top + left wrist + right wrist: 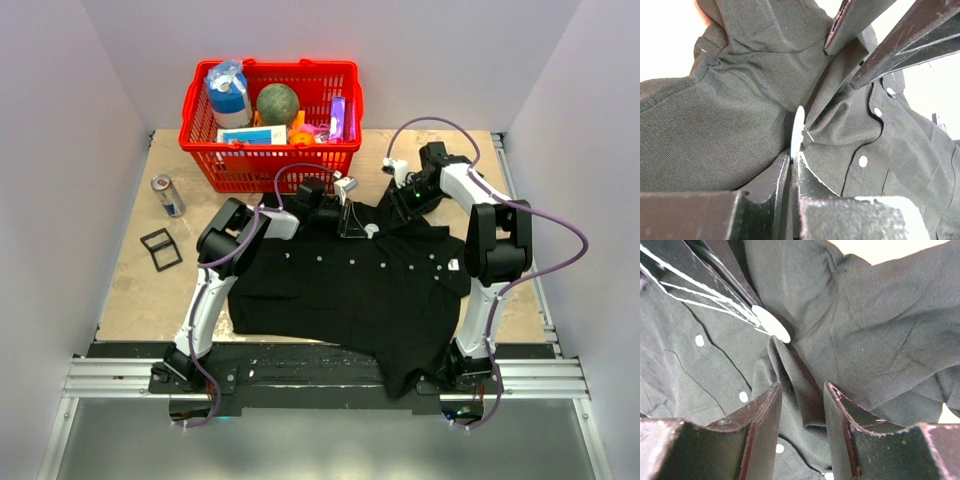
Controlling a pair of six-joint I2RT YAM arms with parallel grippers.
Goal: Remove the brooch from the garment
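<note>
Left wrist view: the brooch (798, 126) is showing edge-on as a thin silvery sliver, its lower rim pinched in the left gripper (792, 159), whose fingers are pressing nearly together around it. The disc is standing against the dark cloth of the garment (715, 135), near the collar end of the button row, with white buttons (863, 161) running just beside it. The right gripper (801, 386) is reaching in from the opposite side, part open over a raised fold of the shirt, a little short of the brooch. From overhead, the black shirt is lying spread across the counter (130, 290) between both arms. Behind it, a red basket (250, 165) is sitting packed with goods and a drinks can (168, 196) is lying off to the left.
</note>
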